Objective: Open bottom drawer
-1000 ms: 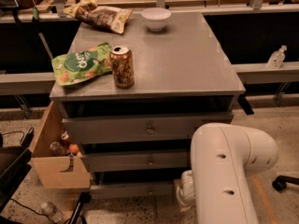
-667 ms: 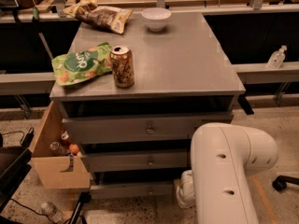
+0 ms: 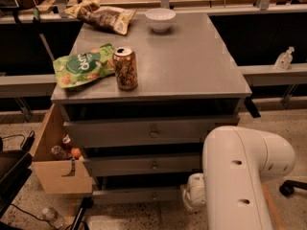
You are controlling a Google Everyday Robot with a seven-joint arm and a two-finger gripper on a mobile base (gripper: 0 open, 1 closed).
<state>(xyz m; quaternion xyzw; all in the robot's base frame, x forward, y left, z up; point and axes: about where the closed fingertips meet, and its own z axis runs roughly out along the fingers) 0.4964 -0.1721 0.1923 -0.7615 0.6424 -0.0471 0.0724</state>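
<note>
Bottom drawer (image 3: 136, 195) — flat grey front — pincer (image 3: 193, 199) low at its right end

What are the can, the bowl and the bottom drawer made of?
The can: likely metal, shiny rim. The bowl: probably ceramic or plastic, smooth glossy white. The bottom drawer: maybe painted wood or metal, flat matte grey. The gripper is partly hidden behind the white arm beside that drawer.

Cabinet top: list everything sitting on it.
A green snack bag, an upright can beside it, a brown snack bag and a white bowl at the back. Whatever lies under the bags is covered. The gripper is below, by the bottom drawer, mostly hidden behind the arm.
</note>
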